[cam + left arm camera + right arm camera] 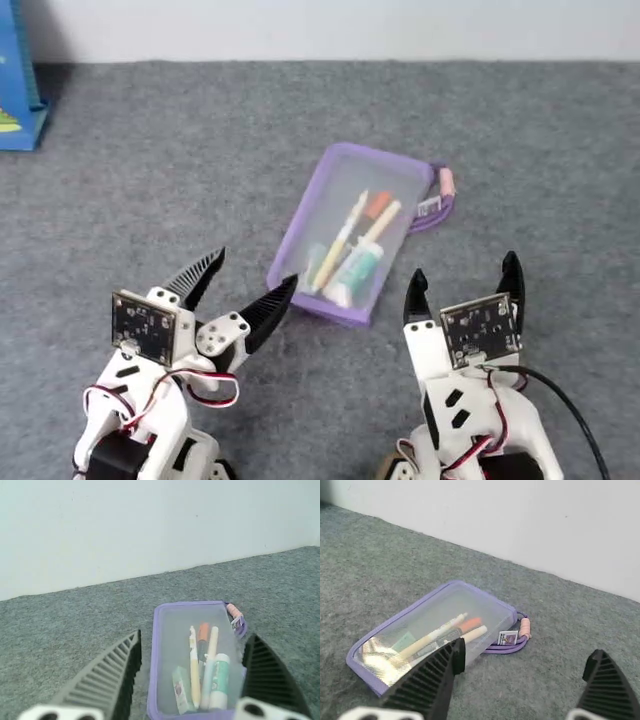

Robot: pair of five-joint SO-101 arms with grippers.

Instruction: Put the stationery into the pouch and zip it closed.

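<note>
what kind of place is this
Probably an indoor tabletop robot workstation: a grey carpet-like surface meets a plain white wall, and the left gripper and right gripper sit by a purple pouch.

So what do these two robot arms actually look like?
Both are white plastic, each with a dark circuit board at the wrist. The left gripper and right gripper have black, ribbed, pointed fingers. Red and white wires loop alongside.

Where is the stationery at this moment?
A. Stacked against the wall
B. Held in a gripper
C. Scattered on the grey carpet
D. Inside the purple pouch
D: the stationery shows through the clear wall of the purple pouch, lying inside it.
</note>
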